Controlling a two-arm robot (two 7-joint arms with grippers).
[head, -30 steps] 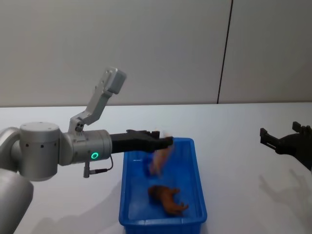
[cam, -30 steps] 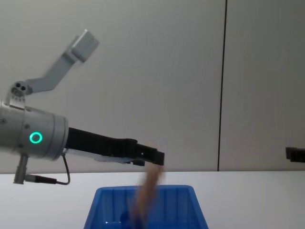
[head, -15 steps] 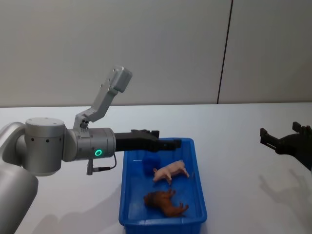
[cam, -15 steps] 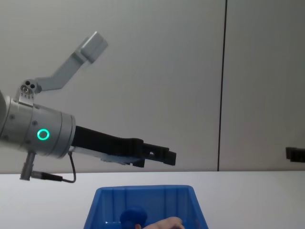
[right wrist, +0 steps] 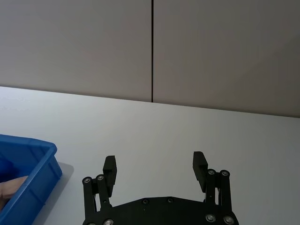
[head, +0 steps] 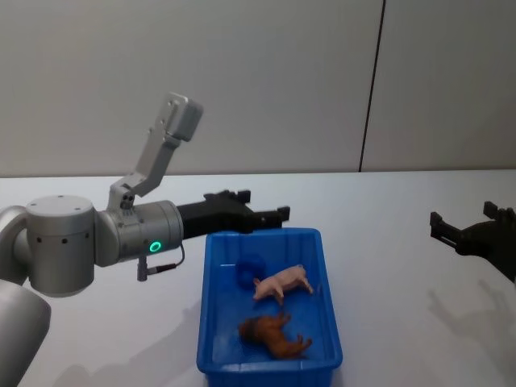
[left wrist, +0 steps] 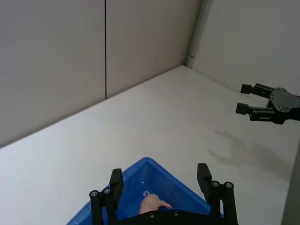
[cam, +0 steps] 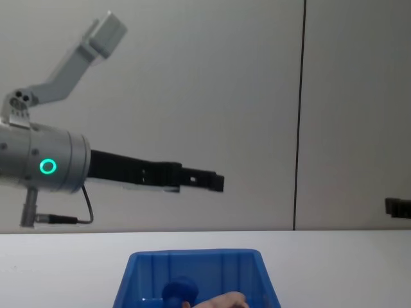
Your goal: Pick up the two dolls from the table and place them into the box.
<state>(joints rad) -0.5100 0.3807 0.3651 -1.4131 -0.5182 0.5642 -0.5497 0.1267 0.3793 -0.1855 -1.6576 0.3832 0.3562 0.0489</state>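
Both dolls (head: 278, 310) lay in the box (head: 322, 250); the left gripper (head: 262, 214), wide open and empty, should retreat without touching its rim

pink doll (head: 283, 283), brown doll (head: 274, 335), inside blue box (head: 326, 309)

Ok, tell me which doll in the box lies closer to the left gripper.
The pink doll. It lies mid-box, just below the open left gripper at the box's far rim; the brown doll lies nearer the robot.
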